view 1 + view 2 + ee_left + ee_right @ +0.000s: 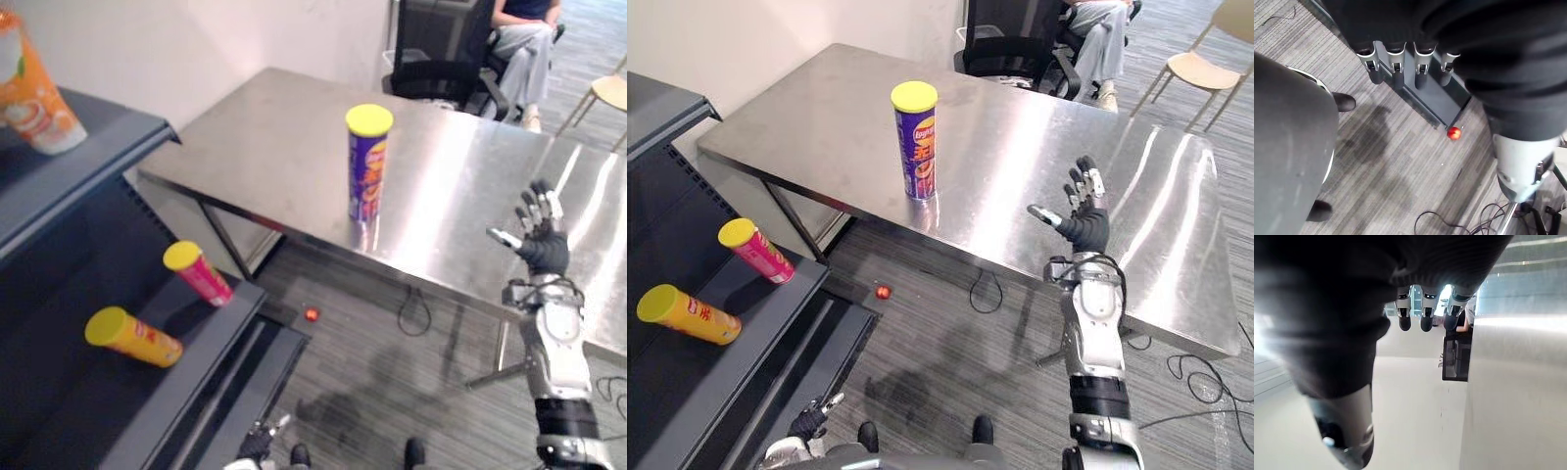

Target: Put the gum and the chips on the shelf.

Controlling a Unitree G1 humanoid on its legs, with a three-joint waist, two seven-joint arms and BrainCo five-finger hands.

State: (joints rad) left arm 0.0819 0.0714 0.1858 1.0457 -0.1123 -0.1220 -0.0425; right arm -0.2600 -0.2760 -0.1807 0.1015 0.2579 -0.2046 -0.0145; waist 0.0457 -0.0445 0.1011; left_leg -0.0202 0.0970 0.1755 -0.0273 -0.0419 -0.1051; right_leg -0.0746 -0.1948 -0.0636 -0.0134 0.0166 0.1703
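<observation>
Now upright on table [255, 147]: chips can [368, 162]; right hand [542, 240] splayed nearby.

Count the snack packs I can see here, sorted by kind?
Yellow-lidded tubes: 3 (purple tube upright on the table; pink tube and yellow tube standing on the shelf)
Bags: 1 (orange bag on the upper shelf)
Total: 4
</observation>
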